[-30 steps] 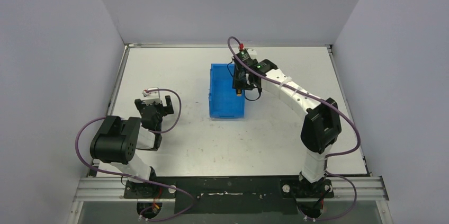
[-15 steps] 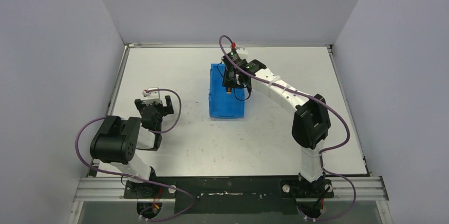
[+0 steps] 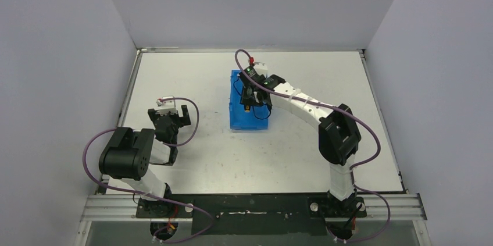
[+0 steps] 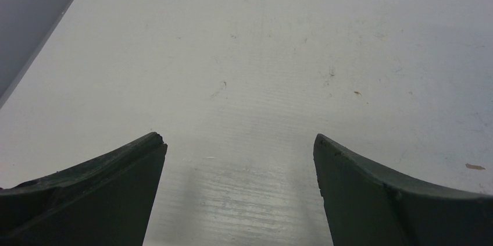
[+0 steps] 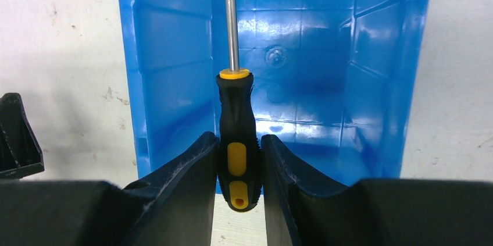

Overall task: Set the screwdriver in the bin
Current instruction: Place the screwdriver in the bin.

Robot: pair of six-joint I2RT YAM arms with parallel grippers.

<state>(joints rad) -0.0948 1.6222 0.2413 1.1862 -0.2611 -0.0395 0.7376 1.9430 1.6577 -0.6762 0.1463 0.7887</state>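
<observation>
Item: screwdriver (image 5: 237,112), held over blue bin (image 5: 168,54).
Right gripper (image 5: 238,138) pinches the black-and-yellow handle; left gripper (image 4: 237,137) spread wide above the table (image 4: 261,54).

The left arm (image 3: 129,161) and right arm (image 3: 305,106) share white links, black joints, purple cables (image 3: 197,119), curved black fingers (image 5: 174,196).

I see my left gripper (image 4: 238,141) with its two dark fingers (image 4: 93,193) spread wide above the white table (image 4: 279,48), which carries faint scuffs and specks. A grey wall (image 4: 29,2) fills the top-left corner.
</observation>
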